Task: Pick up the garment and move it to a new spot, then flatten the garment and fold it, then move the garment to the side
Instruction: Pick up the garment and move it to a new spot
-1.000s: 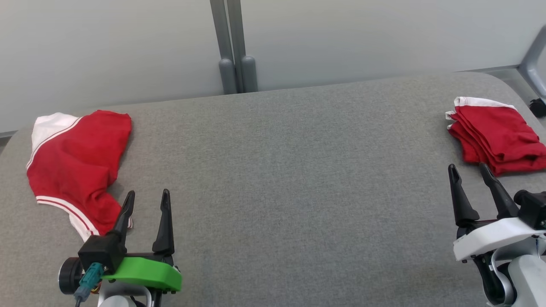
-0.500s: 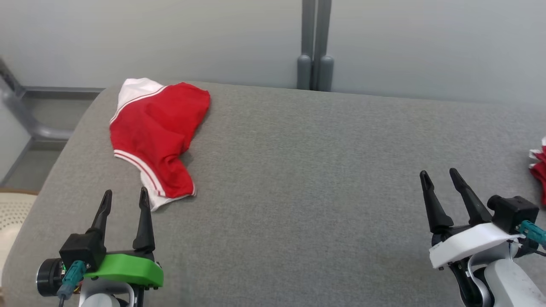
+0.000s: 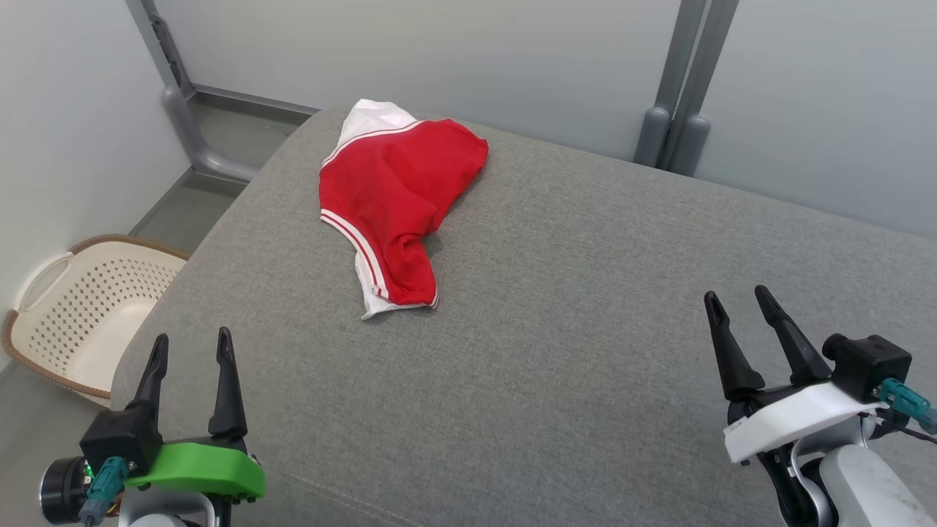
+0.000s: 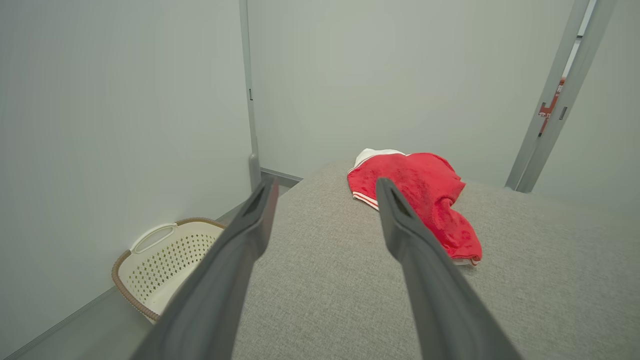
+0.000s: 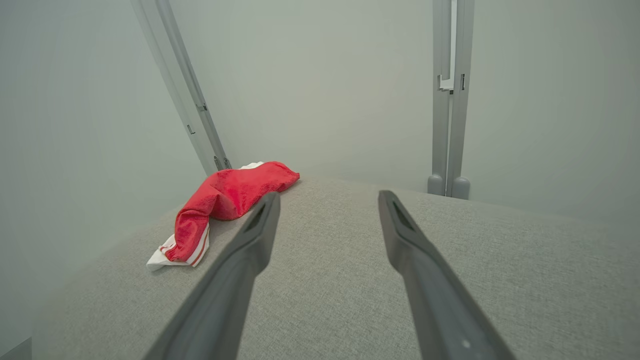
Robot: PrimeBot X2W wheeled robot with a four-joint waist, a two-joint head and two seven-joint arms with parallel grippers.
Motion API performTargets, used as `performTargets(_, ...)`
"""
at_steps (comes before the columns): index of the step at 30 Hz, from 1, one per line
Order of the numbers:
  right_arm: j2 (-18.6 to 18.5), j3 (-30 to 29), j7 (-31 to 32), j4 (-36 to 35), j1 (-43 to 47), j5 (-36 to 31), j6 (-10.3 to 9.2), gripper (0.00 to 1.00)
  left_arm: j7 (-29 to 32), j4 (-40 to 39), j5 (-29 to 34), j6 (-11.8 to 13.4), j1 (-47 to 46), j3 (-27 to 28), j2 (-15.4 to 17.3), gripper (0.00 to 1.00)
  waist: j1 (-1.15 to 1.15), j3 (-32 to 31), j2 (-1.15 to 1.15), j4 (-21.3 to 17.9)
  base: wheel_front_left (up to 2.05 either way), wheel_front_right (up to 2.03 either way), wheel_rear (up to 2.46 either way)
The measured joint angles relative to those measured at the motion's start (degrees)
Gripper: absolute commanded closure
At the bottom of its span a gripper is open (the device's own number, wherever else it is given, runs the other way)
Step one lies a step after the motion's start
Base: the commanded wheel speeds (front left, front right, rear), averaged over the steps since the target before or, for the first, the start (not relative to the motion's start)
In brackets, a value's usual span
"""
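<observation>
Plainly, the left tool [image 3: 192,338] and the right tool [image 3: 736,294] both stand spread at the grey desk [image 3: 571,351]; the crumpled red garment [image 3: 395,190] lies ahead, nearer the left tool.

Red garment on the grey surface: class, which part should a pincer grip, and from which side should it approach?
On the red garment, probably the narrow striped end nearest the robot. It tapers to a bunched strip in front of the wide body, so the open left pincer could drop on it from the near side.
</observation>
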Motion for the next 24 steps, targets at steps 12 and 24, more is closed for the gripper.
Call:
performTargets(12, -2.74, 1.85, 0.00, -3.03, -2.58, -0.02, 0.00, 0.00, 21.68, -1.44, -4.47, -1.37, -10.80, -2.71, 1.74, 0.00, 0.00, 3.70, 0.00, -1.21, 0.00, 0.00, 0.00)
performTargets(24, -5.89, 5.48, 0.00, -6.15, -9.14, 0.87, 0.00, 0.00, 41.06, 14.70, -14.14, -3.90, -33.04, 0.55, 7.44, 0.00, 0.00, 11.30, 0.00, -9.78, 0.00, 0.00, 0.00)
